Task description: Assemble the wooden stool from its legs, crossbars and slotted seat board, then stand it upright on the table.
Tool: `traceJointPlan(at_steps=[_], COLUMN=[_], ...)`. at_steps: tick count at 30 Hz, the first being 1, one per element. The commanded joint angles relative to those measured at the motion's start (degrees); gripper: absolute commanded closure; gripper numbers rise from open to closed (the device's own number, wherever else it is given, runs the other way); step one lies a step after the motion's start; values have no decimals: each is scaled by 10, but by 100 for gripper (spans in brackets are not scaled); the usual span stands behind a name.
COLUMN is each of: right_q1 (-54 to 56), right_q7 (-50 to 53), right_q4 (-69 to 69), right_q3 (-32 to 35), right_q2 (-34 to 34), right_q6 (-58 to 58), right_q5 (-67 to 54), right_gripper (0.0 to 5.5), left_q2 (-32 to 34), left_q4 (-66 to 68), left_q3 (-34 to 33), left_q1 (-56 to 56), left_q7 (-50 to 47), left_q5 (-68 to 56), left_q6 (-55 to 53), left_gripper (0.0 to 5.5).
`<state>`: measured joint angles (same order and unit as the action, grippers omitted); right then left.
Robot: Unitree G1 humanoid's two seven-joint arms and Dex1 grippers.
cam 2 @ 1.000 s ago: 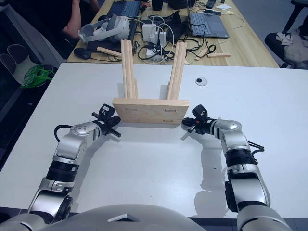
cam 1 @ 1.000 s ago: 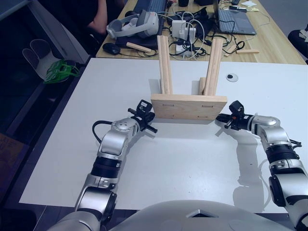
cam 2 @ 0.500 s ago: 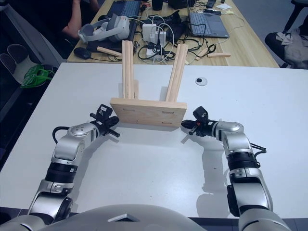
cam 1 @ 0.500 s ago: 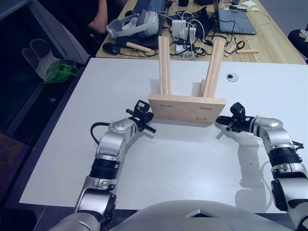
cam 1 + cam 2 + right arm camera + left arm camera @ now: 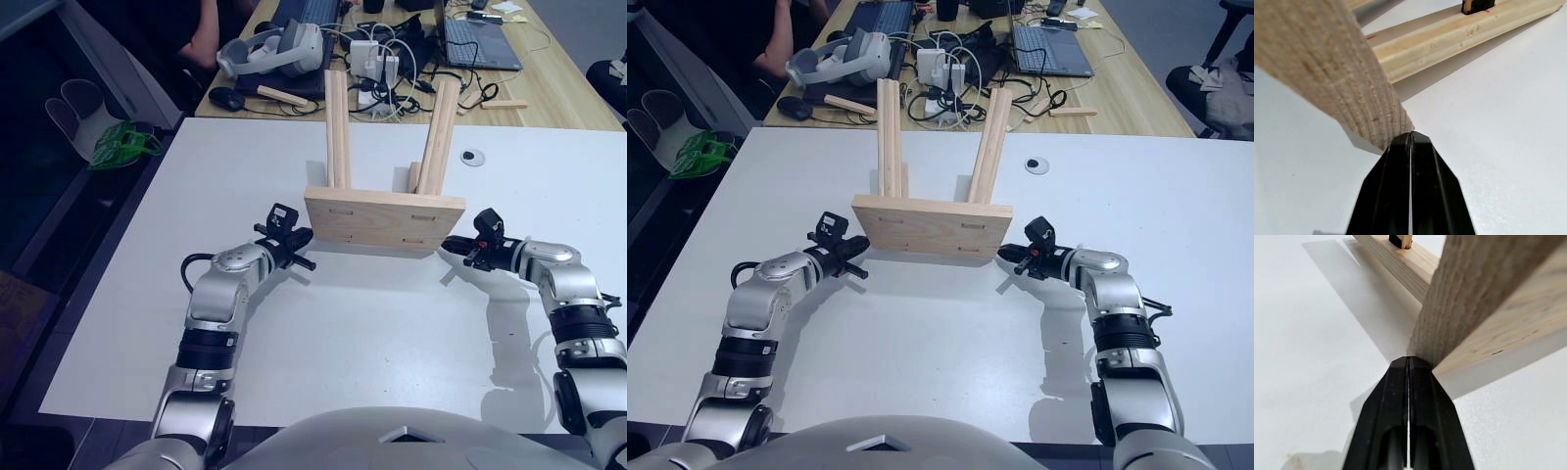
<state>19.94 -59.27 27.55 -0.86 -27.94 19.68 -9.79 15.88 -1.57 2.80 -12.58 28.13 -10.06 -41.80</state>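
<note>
Assembly looks done as far as I can judge: the stool (image 5: 382, 196) is one piece, with the left legs (image 5: 337, 132) and right legs (image 5: 436, 132) seated in the slotted seat board (image 5: 384, 219) and small slot marks showing on the board's face. I can't make out the crossbars properly because they sit mostly behind the board. What's left is the stand-up step. The stool lies on its side near the middle of the white table (image 5: 372, 333), with the seat board on edge facing the robot and the legs running away toward the far table edge. The left gripper (image 5: 1408, 363) has its fingers pressed flat together with nothing between them, tip butted against the board's lower left corner. The right gripper (image 5: 1410, 137) is the same, fingers closed with no gap and tip touching the lower right corner. So neither one is grasping; both are set up as pushers or levers at the bottom corners. A shadow runs along the board's lower edge, but I can't tell whether that edge is off the table or just resting on it. My read is that the task is in its last stage, a two-point tip-up to rotate the stool onto its feet. The main risk is that the closed tips slip off the corners, or that the two sides push unevenly and the stool yaws instead of rotating.
</note>
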Motion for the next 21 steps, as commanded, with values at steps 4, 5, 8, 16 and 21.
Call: traceJointPlan(at_steps=[4, 5, 8, 16, 21], right_q1=[-2, -3, -1, 3, -6], right_q7=[-10, -10, -12, -7, 0], right_q4=[-61, -66, -82, -118, -152], right_q3=[0, 4, 34, 74, 71], right_q2=[29, 30, 38, 43, 49], right_q6=[21, 26, 63, 128, 148], right_q5=[-40, -45, -85, -146, -161], right_gripper=[550, 550, 550, 550, 550], left_q2=[-25, -25, -23, -22, -26], left_q4=[-31, -31, -36, -52, -63], left_q3=[5, 3, 2, -8, -16], left_q1=[-16, -16, -16, -20, -24], left_q7=[37, 37, 39, 48, 53], left_q5=[-58, -61, -70, -95, -111], left_q6=[-2, -3, -2, 0, 2], left_gripper=[548, 548, 548, 548, 548])
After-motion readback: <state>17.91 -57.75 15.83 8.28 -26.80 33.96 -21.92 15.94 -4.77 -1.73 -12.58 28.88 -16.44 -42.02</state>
